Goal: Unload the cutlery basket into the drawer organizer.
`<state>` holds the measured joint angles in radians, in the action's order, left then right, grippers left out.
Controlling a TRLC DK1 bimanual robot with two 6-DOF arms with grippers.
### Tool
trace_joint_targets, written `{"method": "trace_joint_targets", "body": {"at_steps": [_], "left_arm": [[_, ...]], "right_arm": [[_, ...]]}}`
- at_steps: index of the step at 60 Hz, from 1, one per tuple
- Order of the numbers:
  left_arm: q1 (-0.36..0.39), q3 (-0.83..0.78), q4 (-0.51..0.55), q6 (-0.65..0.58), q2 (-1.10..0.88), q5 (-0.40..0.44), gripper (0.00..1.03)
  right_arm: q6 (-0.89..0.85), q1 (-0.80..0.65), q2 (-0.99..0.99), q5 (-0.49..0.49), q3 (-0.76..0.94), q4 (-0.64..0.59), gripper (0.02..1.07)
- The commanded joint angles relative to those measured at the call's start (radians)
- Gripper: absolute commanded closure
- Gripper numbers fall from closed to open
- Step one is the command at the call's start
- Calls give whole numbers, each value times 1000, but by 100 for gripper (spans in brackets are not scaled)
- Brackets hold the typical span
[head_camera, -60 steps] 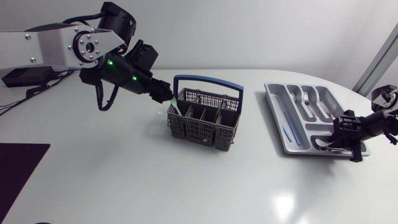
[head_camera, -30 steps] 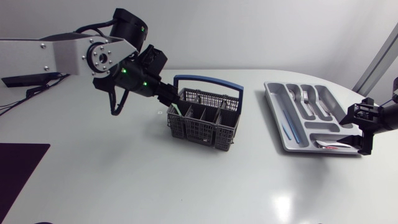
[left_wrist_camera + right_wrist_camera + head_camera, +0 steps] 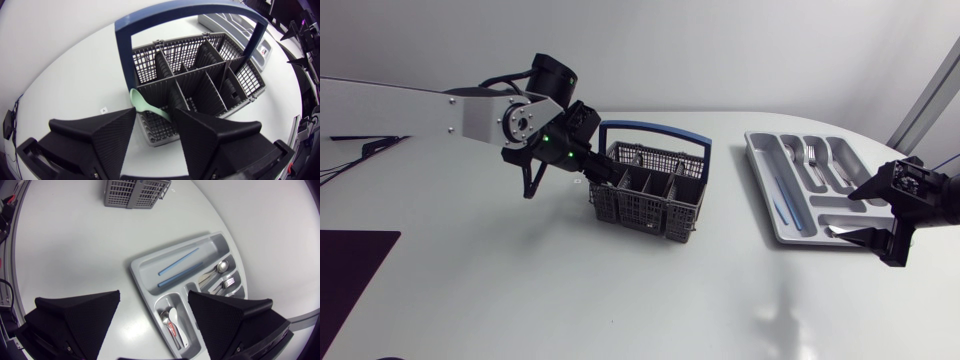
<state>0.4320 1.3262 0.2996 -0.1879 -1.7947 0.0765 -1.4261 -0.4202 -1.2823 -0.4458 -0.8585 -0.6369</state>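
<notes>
The grey cutlery basket (image 3: 648,190) stood on the counter (image 3: 520,290), a pale green spoon (image 3: 147,106) in one corner compartment. The left fingers (image 3: 105,135) hung spread just before that spoon, gripping nothing. The right fingers (image 3: 75,315) gaped empty above the drawer organizer (image 3: 810,190).

The cutlery basket (image 3: 648,195) is matt grey plastic mesh, and its blue handle (image 3: 655,129) is smoother with a slight sheen. The pale green spoon (image 3: 145,106) looks like matt plastic. The drawer organizer (image 3: 766,205) is smooth grey plastic and the forks (image 3: 812,155) are shiny metal. The white table (image 3: 520,290) is glossy. The left gripper (image 3: 155,119) and right gripper (image 3: 154,295) are matt black and finely ridged.
</notes>
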Motion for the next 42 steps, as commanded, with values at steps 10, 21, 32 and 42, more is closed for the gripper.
{"method": "trace_joint_targets", "body": {"at_steps": [10, 21, 32, 42], "left_arm": [[-33, 45, -28, 11, -46, -1, 57], [-39, 51, -65, 22, -60, -1, 61], [-36, 68, -66, 21, -75, 0, 67], [-36, 70, -74, 22, -86, 0, 77]], "right_arm": [[92, 86, 167, -8, 108, -40, 8], [136, 150, 245, -7, 159, -40, 8], [148, 167, 276, -1, 170, -40, 8], [148, 173, 299, 2, 188, -40, 8]]}}
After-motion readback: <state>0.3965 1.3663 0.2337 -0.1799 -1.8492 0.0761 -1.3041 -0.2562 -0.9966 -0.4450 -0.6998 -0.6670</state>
